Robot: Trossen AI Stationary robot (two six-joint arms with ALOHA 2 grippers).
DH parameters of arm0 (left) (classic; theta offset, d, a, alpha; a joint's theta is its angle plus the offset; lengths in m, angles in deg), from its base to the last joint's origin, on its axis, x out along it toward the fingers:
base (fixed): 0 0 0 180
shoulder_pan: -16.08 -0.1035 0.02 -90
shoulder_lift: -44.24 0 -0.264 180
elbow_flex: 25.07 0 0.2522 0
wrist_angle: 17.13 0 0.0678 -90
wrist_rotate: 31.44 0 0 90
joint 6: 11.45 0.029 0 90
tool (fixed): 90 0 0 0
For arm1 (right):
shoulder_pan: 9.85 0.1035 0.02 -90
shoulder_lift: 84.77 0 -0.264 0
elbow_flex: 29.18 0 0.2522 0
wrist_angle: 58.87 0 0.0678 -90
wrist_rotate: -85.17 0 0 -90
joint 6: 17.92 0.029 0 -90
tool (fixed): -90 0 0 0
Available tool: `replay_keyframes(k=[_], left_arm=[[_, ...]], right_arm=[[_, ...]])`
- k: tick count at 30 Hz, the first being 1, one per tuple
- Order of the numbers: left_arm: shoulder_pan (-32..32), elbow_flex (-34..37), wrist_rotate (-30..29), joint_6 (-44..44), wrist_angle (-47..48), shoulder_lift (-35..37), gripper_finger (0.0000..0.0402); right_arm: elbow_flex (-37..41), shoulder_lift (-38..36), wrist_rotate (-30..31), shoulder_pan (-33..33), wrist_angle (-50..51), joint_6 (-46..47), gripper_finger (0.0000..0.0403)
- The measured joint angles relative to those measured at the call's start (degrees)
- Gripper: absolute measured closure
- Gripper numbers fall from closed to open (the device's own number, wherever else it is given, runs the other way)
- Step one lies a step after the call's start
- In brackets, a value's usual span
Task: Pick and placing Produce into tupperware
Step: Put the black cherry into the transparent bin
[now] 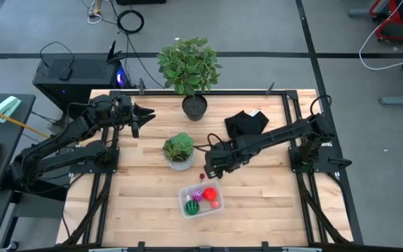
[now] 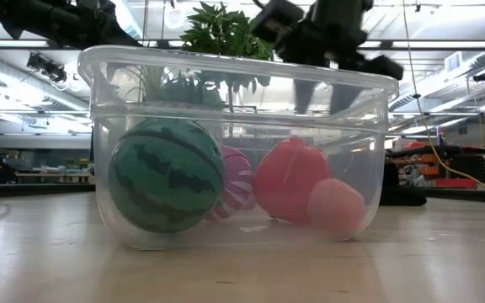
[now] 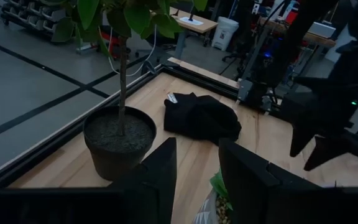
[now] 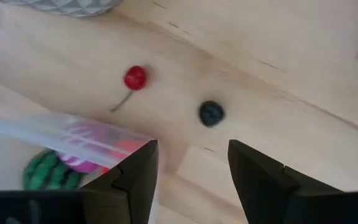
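Clear tupperware (image 1: 201, 199) holding produce (image 1: 192, 207), right gripper (image 1: 212, 170) open above dark berry, left gripper (image 1: 143, 117) open

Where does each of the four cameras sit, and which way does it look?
High: above, straight down; both arms, tub, left pincer by the dark pot.
Low: table height, level; tub fills it, arms above.
Left wrist: past its open fingers toward dark pot, black cloth.
Right wrist: down past the open right pincer at cherry, dark berry.
Shared: melon.
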Motion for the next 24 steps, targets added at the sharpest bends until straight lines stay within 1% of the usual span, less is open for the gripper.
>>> replay_keyframes(k=[6, 10, 12, 17, 20, 24], left_arm=[[-0.02, 0.01, -0.01, 0.01, -0.05, 0.00, 0.0270], [-0.02, 0.01, -0.01, 0.01, -0.06, 0.00, 0.0269], [-0.02, 0.01, -0.01, 0.12, -0.03, 0.00, 0.0269], [-0.02, 0.01, -0.01, 0.93, -0.03, 0.00, 0.0271], [-0.02, 0.01, -0.01, 0.93, -0.03, 0.00, 0.0273], [0.00, 0.01, 0.00, 0.95, -0.03, 0.00, 0.0271]], right_arm=[[1.23, -0.04, -3.05, -2.74, -1.19, -1.69, 0.0185], [4.91, -0.02, -5.00, -3.02, -2.75, 1.84, 0.0174], [7.52, -0.02, -6.42, -2.80, -6.66, 4.43, 0.0172], [12.22, 0.00, -6.92, -1.80, -15.77, 12.83, 0.0173], [13.42, 0.00, -5.95, -1.24, -16.94, 15.43, 0.0174], [14.39, -0.02, -5.50, -1.20, -16.66, 15.95, 0.0174]])
